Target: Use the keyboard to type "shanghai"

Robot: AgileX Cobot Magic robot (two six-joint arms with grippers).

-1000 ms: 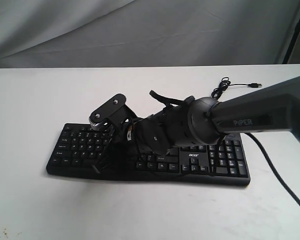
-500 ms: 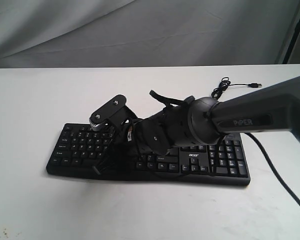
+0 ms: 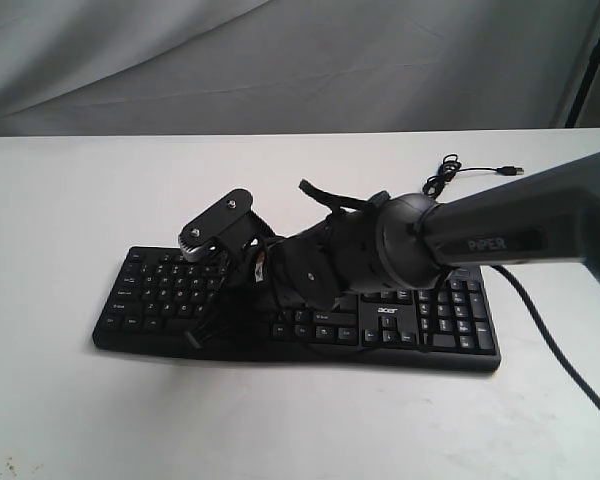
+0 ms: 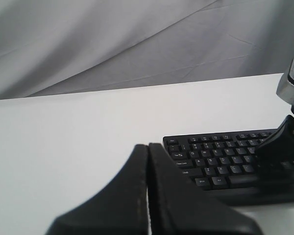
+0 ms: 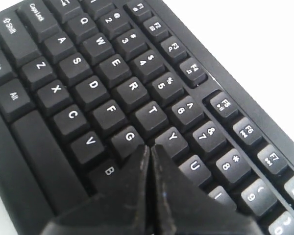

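Observation:
The black keyboard [image 3: 432, 322] lies across the middle of the white table, its acer logo toward the right. My right gripper [image 3: 225, 305] reaches across it from the right. In the right wrist view, my right gripper [image 5: 150, 148] is shut and empty. Its tips are low over the keyboard [image 5: 88, 73], between the G, Y, B and U keys, and they hide the key beneath. Whether they touch a key is not visible. My left gripper [image 4: 148, 146] is shut and empty above bare table, off the Esc-corner end of the keyboard [image 4: 220, 157]. It is out of the exterior view.
The keyboard's thin black cable [image 3: 443, 177] coils on the table behind the number pad and ends in a loose USB plug [image 3: 515, 170]. A grey cloth backdrop [image 3: 280, 60] hangs behind the table. A black stand leg [image 3: 590, 60] is at the far right.

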